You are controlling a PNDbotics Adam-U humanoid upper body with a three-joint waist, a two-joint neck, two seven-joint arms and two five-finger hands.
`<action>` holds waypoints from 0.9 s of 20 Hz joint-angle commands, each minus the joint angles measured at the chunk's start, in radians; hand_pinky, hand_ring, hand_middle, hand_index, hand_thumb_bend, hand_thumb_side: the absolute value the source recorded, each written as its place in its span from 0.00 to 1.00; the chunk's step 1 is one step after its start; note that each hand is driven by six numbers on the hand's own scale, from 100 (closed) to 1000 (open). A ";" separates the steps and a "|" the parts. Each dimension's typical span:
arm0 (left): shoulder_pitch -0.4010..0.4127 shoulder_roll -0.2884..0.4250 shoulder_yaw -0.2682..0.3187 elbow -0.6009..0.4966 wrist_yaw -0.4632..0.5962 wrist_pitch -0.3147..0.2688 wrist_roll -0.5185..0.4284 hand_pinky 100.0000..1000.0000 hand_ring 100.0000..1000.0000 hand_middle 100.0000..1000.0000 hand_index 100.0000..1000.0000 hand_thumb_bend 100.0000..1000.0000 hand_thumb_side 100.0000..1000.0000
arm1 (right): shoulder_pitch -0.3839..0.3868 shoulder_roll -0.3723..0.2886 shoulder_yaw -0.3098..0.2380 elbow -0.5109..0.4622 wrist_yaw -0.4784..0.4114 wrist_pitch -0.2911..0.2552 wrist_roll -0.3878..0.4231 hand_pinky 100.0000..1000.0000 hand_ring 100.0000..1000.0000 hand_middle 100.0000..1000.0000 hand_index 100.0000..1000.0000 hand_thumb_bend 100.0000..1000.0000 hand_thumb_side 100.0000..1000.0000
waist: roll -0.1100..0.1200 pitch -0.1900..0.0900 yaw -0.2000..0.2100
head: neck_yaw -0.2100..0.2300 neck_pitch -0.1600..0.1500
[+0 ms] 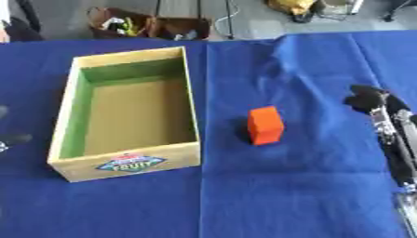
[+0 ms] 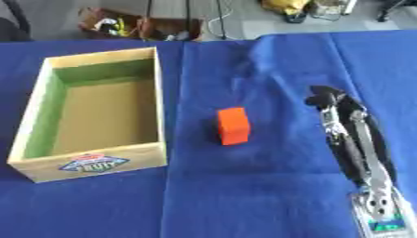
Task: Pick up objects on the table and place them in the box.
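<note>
An orange block [image 1: 265, 125] stands on the blue cloth, to the right of the box and apart from it. The wooden box [image 1: 190, 100] has green inner walls and a fruit label on its front, and nothing lies inside it. My right arm runs up the right side, and my right hand [image 2: 329, 100] hovers to the right of the block, a little farther back. It is open, holds nothing and does not touch the block. Only a dark sliver of my left hand [image 1: 15, 138] shows at the left edge, beside the box.
The blue cloth [image 1: 244, 195] covers the whole table and has a raised fold at the back right. Beyond the table's far edge, bags and clutter [image 1: 146, 25] lie on the floor.
</note>
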 commanded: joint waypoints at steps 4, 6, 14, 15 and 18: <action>0.000 0.005 0.003 -0.019 -0.002 0.002 0.000 0.58 0.87 0.79 0.69 0.00 1.00 | -0.102 -0.170 0.030 -0.026 0.241 -0.094 0.197 0.79 0.80 0.71 0.86 0.00 0.84 | -0.005 -0.024 0.003 | -0.001 -0.005; 0.001 0.006 0.001 -0.019 -0.002 0.003 -0.002 0.58 0.87 0.79 0.69 0.00 1.00 | -0.145 -0.219 0.049 -0.026 0.335 -0.131 0.346 0.79 0.81 0.74 0.88 0.00 0.85 | -0.005 -0.026 0.004 | -0.004 -0.003; 0.006 0.007 -0.006 -0.019 0.003 0.008 -0.011 0.58 0.88 0.79 0.69 0.00 1.00 | -0.292 -0.334 0.089 -0.026 0.430 -0.241 0.690 0.80 0.82 0.76 0.89 0.00 0.87 | -0.006 -0.030 0.009 | -0.012 0.002; 0.006 0.007 -0.007 -0.019 0.004 0.008 -0.012 0.58 0.88 0.79 0.69 0.00 1.00 | -0.303 -0.343 0.094 -0.024 0.424 -0.242 0.707 0.80 0.82 0.76 0.90 0.00 0.90 | -0.006 -0.030 0.009 | -0.013 0.002; 0.006 0.008 -0.008 -0.019 0.005 0.009 -0.015 0.58 0.88 0.79 0.69 0.00 1.00 | -0.330 -0.375 0.115 0.001 0.386 -0.247 0.751 0.81 0.83 0.74 0.91 0.00 0.97 | -0.007 -0.031 0.013 | -0.014 0.003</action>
